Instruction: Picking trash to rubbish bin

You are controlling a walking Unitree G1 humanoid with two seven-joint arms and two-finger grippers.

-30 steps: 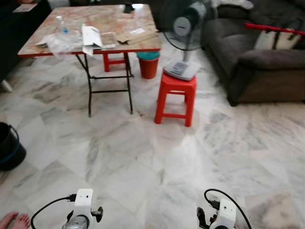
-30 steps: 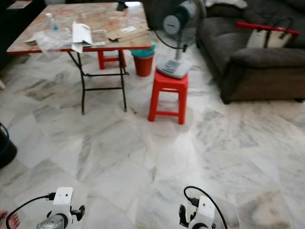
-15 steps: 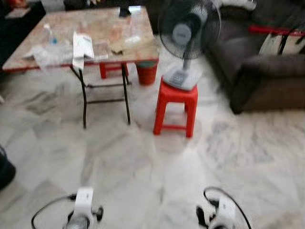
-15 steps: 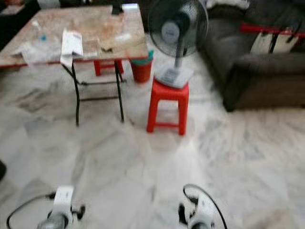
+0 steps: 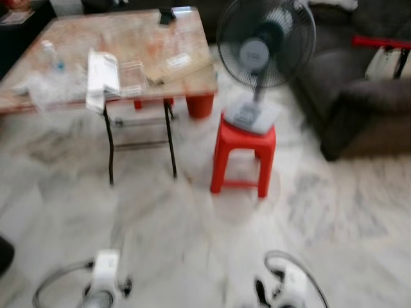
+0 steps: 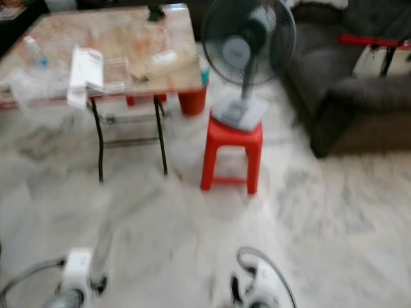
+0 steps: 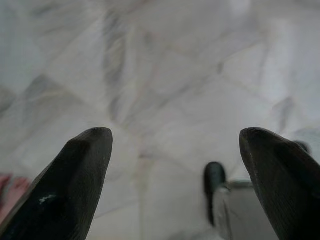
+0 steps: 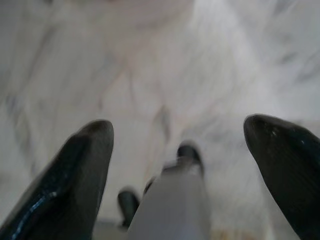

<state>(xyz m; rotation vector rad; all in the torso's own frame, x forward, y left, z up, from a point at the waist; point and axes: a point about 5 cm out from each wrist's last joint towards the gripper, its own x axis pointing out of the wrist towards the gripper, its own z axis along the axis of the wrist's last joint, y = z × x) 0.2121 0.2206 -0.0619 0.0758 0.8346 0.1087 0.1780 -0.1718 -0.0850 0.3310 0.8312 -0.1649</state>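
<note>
Trash lies on a folding table ahead on the left: a clear plastic bottle, a crumpled plastic bag, a white folded paper, a clear container and flat cardboard. A red bin stands under the table's far right corner. Both arms hang low, with their wrists at the bottom edge of the eye views. My left gripper is open over bare marble floor. My right gripper is open too, holding nothing. The picture is blurred.
A standing fan sits on a red stool right of the table. A dark sofa fills the right side. A black bucket is at the left edge. A person's bare toes are near my left side.
The whole view has shifted and blurred as the camera moves: table, fan and stool now sit lower and larger in the picture. Both arms keep the same hanging pose.
</note>
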